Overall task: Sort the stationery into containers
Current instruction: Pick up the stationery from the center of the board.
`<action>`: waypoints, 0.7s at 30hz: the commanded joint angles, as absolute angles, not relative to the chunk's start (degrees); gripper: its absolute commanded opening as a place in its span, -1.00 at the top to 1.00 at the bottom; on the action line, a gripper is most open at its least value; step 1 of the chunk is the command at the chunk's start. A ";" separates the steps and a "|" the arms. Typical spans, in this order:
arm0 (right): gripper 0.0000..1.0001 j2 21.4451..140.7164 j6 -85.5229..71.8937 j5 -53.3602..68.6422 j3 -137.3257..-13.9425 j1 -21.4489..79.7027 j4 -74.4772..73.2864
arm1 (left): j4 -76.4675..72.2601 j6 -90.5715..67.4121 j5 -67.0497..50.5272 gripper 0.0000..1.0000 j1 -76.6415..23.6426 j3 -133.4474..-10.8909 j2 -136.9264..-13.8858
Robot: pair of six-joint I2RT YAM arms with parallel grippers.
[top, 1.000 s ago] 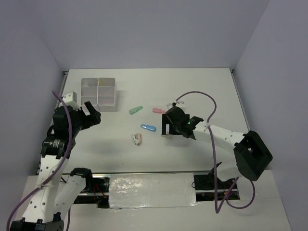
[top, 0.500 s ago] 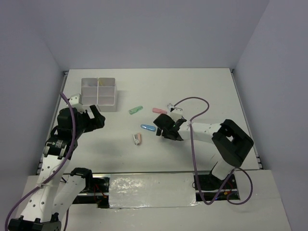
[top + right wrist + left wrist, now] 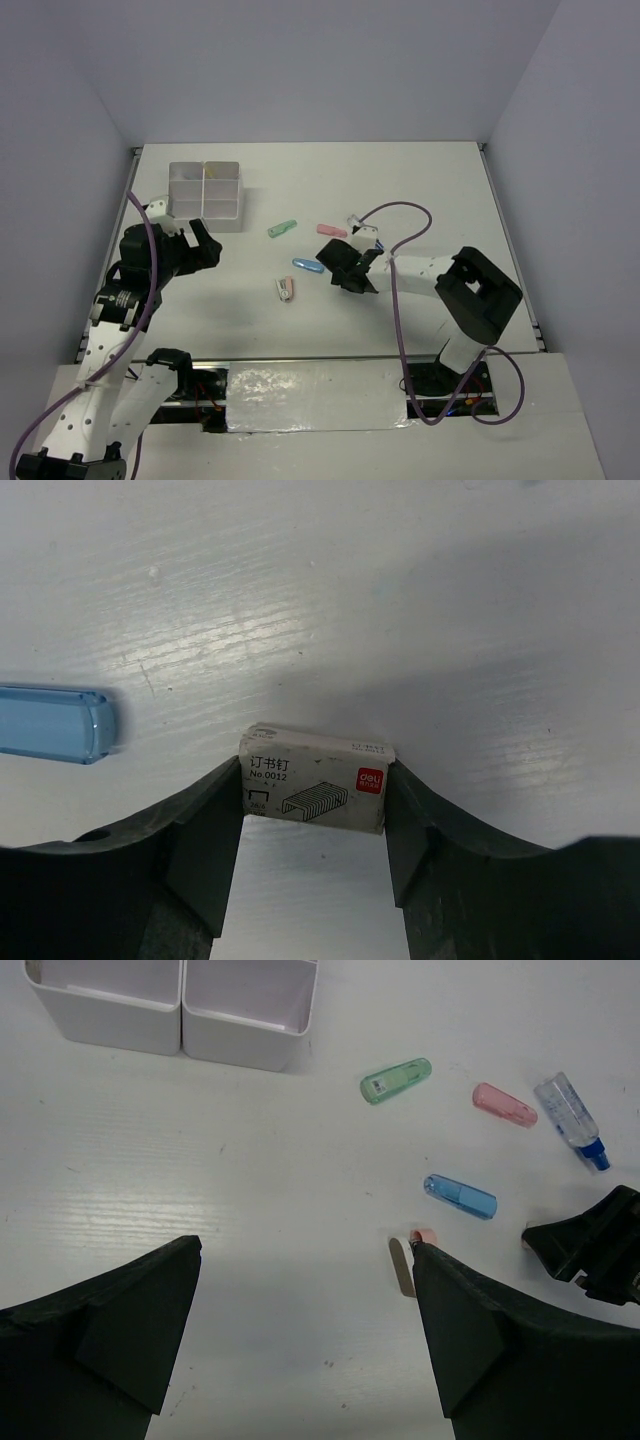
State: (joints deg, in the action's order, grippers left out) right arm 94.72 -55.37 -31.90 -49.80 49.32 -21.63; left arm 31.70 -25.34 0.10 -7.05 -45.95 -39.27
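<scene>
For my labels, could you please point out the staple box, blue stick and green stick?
staple box (image 3: 314, 780): right wrist view, middle of printed face.
blue stick (image 3: 460, 1197): left wrist view, mid-body.
green stick (image 3: 396, 1080): left wrist view, mid-body.

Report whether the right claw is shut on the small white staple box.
Shut on it. Both fingers of the right claw touch the ends of the small white cardboard staple box, lying flat on the white table.

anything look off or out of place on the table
Nothing spilled or damaged. Several pieces lie loose outside the container, including a green stick, pink stick, blue stick and a clear bottle on its side. The right gripper pinches a staple box.
</scene>
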 commanded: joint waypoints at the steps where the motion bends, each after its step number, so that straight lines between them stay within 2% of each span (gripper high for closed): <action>1: 0.09 94.75 -54.33 -29.01 -48.52 50.19 -16.71 | 29.00 -23.73 -0.88 -0.99 -7.64 -46.67 -38.85; 5: 0.54 89.58 -42.60 -24.45 -44.40 51.06 -6.72 | 27.96 -23.99 -3.59 -0.99 -8.26 -46.58 -39.63; 7: 0.56 83.78 -30.06 -23.30 -42.03 52.38 -0.40 | 27.08 -25.92 -9.29 -0.99 -8.17 -46.58 -41.56; 9: 0.59 77.39 -19.74 -13.31 -40.52 54.22 4.46 | 25.76 -29.94 -15.26 -0.99 -8.17 -45.97 -43.50; 10: 0.54 75.43 -11.60 -9.44 -39.56 55.27 6.83 | 22.53 -34.23 -23.21 -0.99 -8.26 -44.66 -45.07; 13: 0.53 69.18 -4.15 -2.92 -40.68 59.76 6.51 | 13.22 -44.79 -35.63 -0.99 -8.70 -40.18 -44.92; 16: 0.55 66.63 2.27 1.83 -44.80 63.19 3.44 | 6.60 -55.44 -36.31 -0.93 -11.50 -36.83 -43.16; 21: 0.54 63.90 6.94 4.39 -48.77 67.41 2.90 | 11.06 -58.10 -31.65 -0.83 -17.13 -39.37 -40.34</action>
State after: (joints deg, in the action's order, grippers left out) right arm 66.17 -0.64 -0.19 -45.52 65.89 1.15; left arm 14.81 -52.66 -30.30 -14.96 -36.14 -42.68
